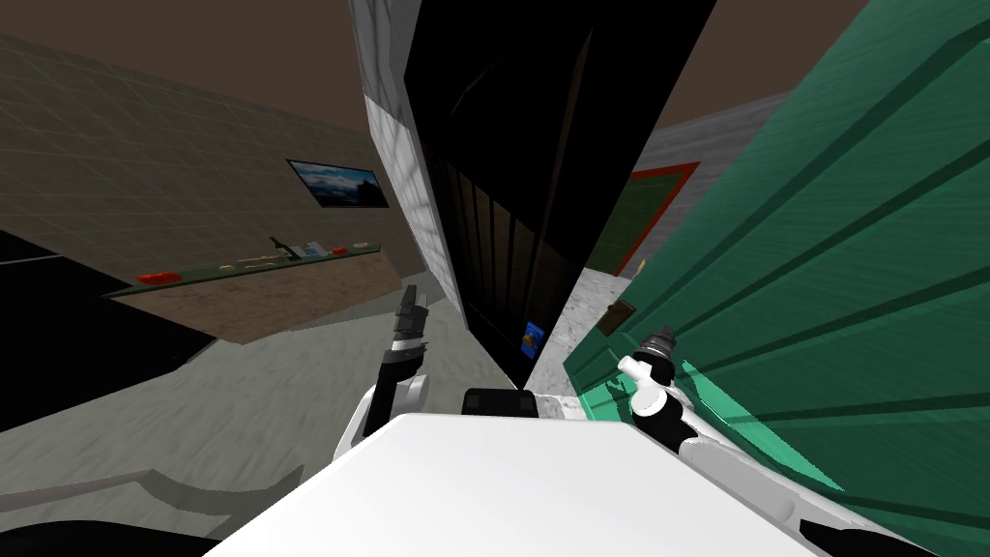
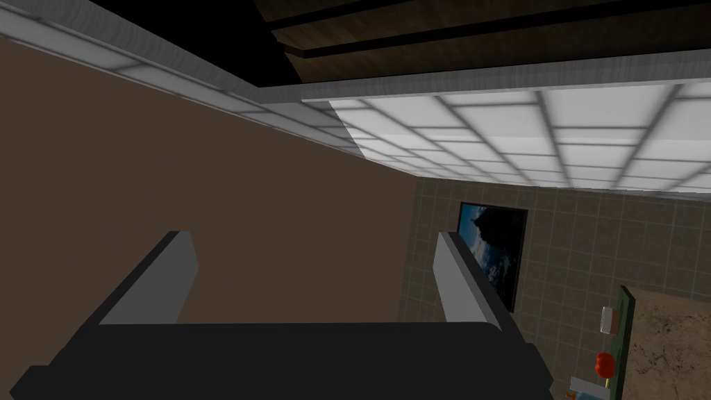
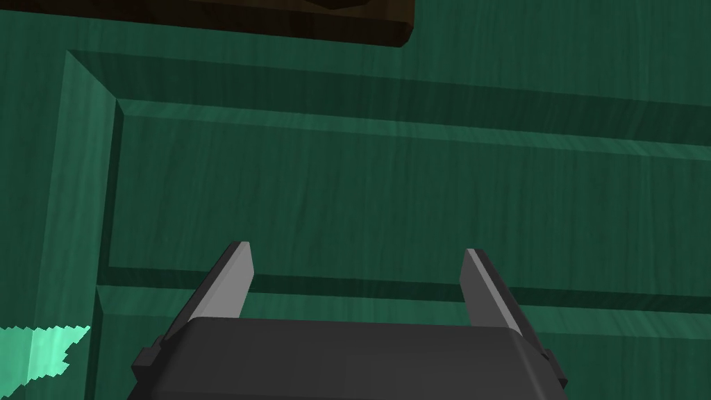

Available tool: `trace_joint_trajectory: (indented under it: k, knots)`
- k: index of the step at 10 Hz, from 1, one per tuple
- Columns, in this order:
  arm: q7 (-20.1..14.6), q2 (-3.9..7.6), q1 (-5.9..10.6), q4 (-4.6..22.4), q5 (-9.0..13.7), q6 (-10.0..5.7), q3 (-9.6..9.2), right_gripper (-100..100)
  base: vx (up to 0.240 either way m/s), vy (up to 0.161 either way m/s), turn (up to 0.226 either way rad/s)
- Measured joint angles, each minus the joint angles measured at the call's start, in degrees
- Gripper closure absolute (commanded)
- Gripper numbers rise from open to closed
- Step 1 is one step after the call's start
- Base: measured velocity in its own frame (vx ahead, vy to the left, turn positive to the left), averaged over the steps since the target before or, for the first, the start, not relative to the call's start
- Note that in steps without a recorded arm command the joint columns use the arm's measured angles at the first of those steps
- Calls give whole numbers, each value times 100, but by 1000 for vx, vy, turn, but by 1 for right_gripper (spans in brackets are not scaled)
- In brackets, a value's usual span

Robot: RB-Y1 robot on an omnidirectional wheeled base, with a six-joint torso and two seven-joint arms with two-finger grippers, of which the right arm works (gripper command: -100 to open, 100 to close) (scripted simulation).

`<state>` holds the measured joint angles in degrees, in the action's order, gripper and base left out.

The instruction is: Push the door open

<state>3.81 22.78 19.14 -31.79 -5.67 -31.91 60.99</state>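
Observation:
A green panelled door slants across the right of the head view, swung partly open beside a black area. My right gripper is at the door's face, near its free edge. In the right wrist view the same green door fills the scene, and my right gripper stands open with nothing between its fingers, the tips close to the panel. A dark brown plate sits on the door beyond the fingers. My left gripper is raised to the left of the doorway; its wrist view shows the left gripper open and empty.
A grey-white tiled wall edge borders the doorway on the left. A long counter with small items stands against the tiled left wall, under a framed picture. A small blue plate with a knob sits on a dark door leaf. Grey floor spreads to my left.

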Motion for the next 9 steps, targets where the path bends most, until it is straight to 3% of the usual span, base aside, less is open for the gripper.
trace_joint_trajectory:
  k: [2, 9]
  knots:
    - [16, 15, 25, 63, -5, -23, 82, -100, -3, -12, 27]
    - [15, -6, 23, 47, -7, -10, 90, -100, 2, 1, 1]
